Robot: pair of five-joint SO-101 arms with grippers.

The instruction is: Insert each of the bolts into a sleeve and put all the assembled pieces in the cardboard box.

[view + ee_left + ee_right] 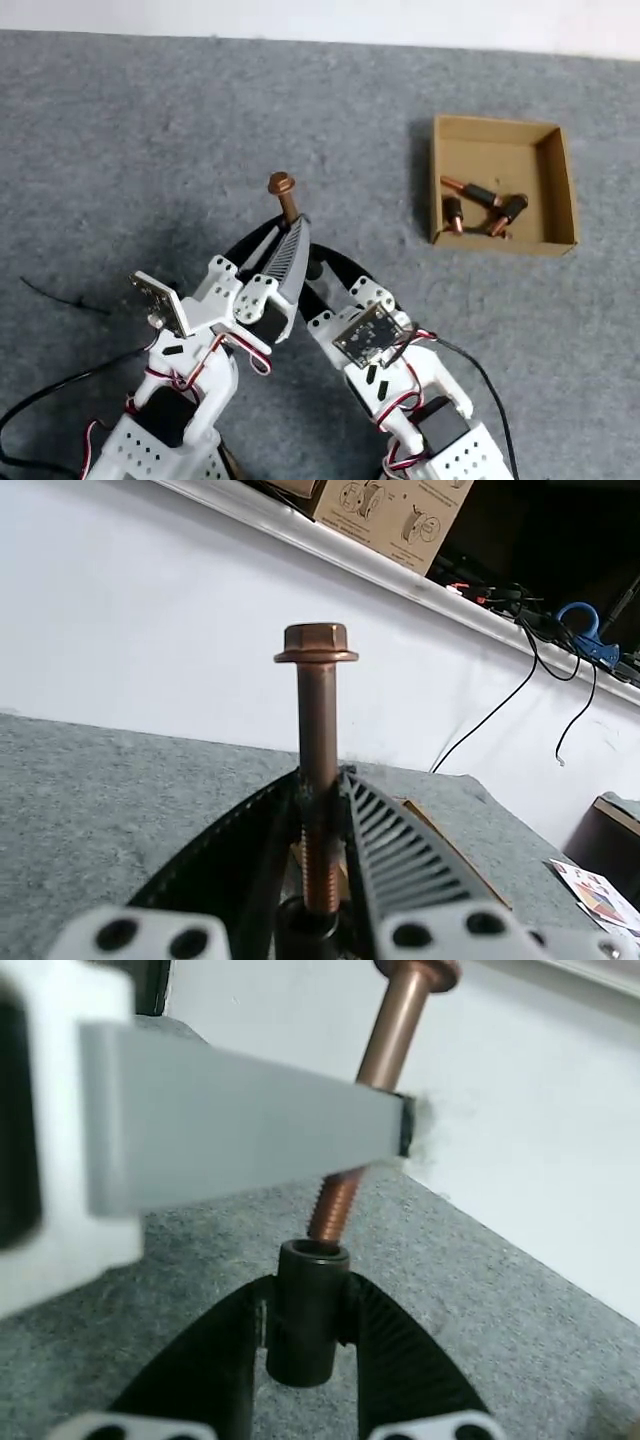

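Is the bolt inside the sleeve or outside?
Mostly outside: the bolt reaches the sleeve only with its threaded tip; the shank stands above.

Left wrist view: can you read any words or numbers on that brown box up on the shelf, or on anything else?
Nothing here can be read out.
Carton on the shelf: printed drawings, any words too blurred to read.
Printed paper off to the side: too small to read.
Bolt, sleeve, cardboard box: no writing visible.
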